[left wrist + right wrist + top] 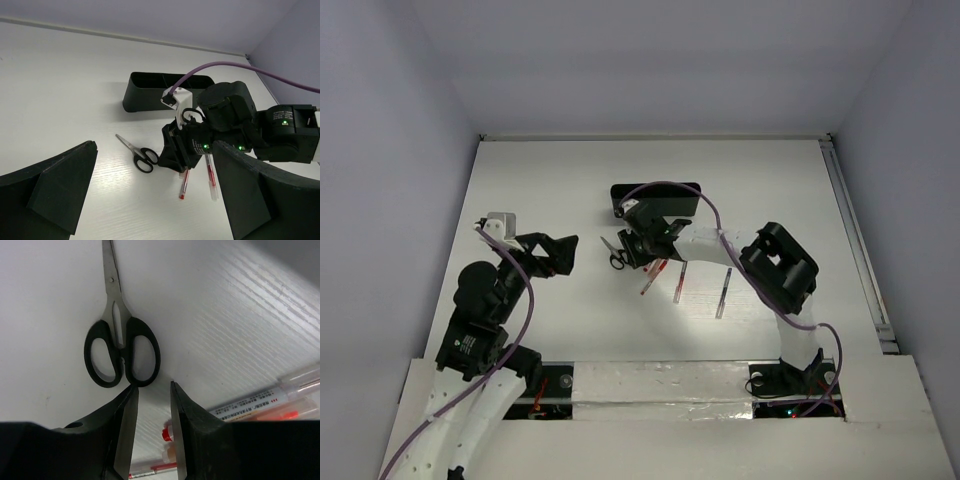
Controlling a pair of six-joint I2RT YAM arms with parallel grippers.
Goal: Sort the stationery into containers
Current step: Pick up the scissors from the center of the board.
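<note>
My right tool (152,390) stands part-open and empty just beside the scissors (121,357), which lie flat on the table (240,315) near the pens (250,402); light, stiff, slippery steel, I judge, best taken across the black handles (88,357).

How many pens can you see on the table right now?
5 show, all on the table: three left pens by the right arm's fingers, middle pen beside them, right pen farthest right. Those fingers may hide another.
</note>
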